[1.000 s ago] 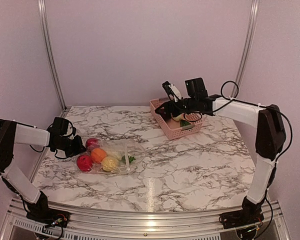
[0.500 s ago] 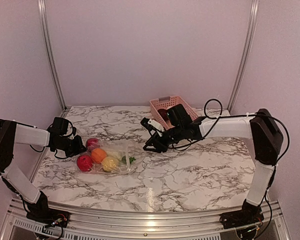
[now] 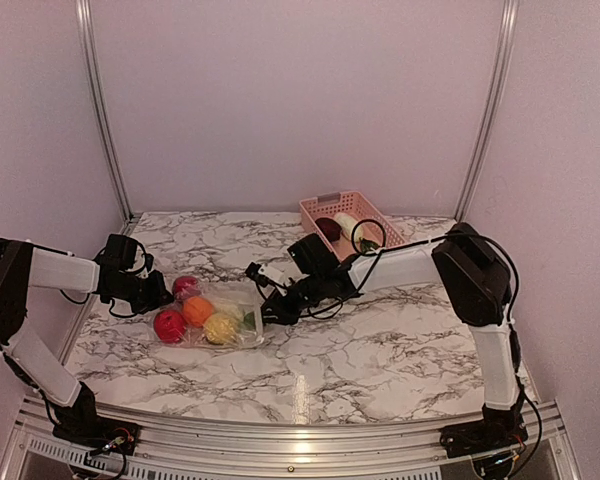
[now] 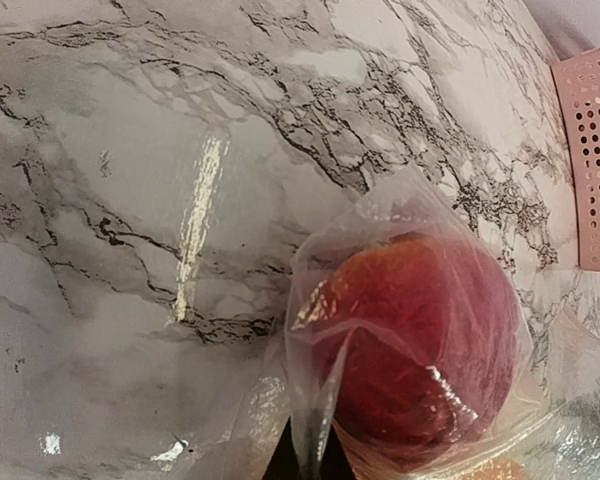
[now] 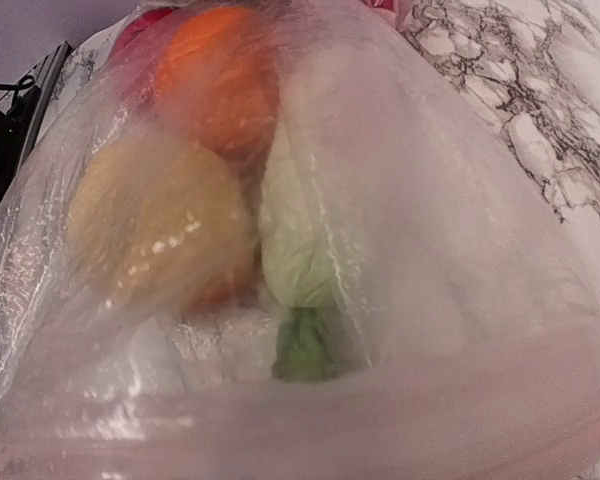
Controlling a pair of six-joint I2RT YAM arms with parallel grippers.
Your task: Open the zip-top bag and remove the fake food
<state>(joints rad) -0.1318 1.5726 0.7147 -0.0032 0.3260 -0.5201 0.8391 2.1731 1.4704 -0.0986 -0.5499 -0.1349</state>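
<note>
Left wrist: left claw [image 4: 305,462] pinched shut on crinkly clear zip-top bag [image 4: 410,200]; right claw [image 3: 268,298], state unclear.

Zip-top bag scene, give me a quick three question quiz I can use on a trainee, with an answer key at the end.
1. True or false: the zip-top bag lies inside the pink basket.
2. What does the left gripper pinch? A the bag's film beside a red fruit; B the basket's rim; C a bare fruit.
3. Fill in: in the right wrist view, a yellow fruit lies beside a pale and ____ leafy piece.
Key: 1 false; 2 A; 3 green.
</note>
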